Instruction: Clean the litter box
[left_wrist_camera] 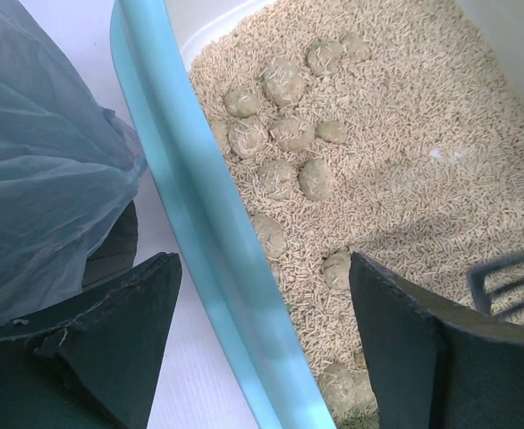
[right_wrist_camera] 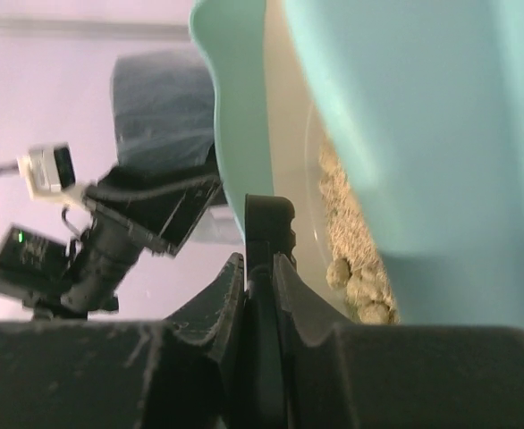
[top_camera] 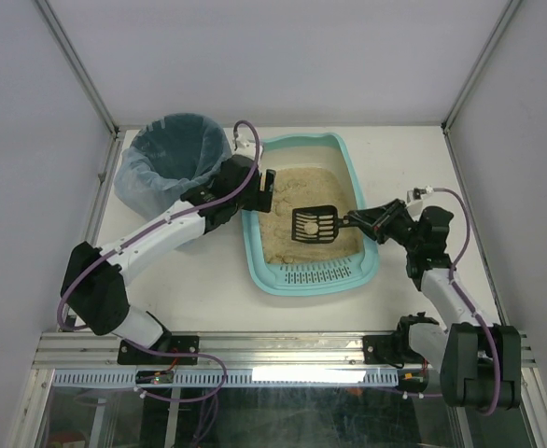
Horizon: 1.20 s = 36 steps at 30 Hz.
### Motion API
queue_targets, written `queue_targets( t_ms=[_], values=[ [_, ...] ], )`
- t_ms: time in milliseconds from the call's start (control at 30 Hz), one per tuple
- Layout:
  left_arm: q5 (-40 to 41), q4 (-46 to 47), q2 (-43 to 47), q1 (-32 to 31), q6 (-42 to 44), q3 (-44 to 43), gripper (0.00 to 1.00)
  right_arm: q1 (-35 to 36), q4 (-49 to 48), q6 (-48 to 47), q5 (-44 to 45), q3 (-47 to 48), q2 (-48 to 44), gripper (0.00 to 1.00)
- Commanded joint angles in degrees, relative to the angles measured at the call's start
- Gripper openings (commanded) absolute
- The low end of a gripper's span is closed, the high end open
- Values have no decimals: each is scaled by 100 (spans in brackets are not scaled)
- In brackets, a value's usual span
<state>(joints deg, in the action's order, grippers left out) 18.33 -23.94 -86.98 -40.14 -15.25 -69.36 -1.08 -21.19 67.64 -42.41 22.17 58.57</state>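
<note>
While the scoop [top_camera: 326,230] holds a clump [top_camera: 307,224], the bin [top_camera: 139,183] flanks the litter box [top_camera: 303,142].

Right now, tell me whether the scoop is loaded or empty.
Loaded: one round beige clump lies on the black slotted scoop that the right gripper holds.

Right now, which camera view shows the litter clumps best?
Left wrist: the clumps sit close and sharp beside the litter box wall. Top external shows one clump clearly, on the scoop; the others barely stand out. Right wrist catches a few blurred ones low by the wall.
</note>
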Motion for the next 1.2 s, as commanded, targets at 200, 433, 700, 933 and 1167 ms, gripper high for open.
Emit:
queue_targets(
  t_ms=[200,433,700,933,1167],
  values=[
    [-237,818,1060,-36,466,380,78,-661,-518,433,-242,-216,-72,0],
    [-667,1141,1470,-38,681,647,78,-378,-508,200,-571,47,-8,0],
    [-771,1388,2052,-22,853,817,80,-327,171,64,-119,135,-546,0],
    [-921,1328,2927,42,916,443,86,-506,-143,496,-285,138,-525,0],
    [-557,690,3262,42,896,-288,86,-313,784,380,408,1061,-743,0]
  ],
)
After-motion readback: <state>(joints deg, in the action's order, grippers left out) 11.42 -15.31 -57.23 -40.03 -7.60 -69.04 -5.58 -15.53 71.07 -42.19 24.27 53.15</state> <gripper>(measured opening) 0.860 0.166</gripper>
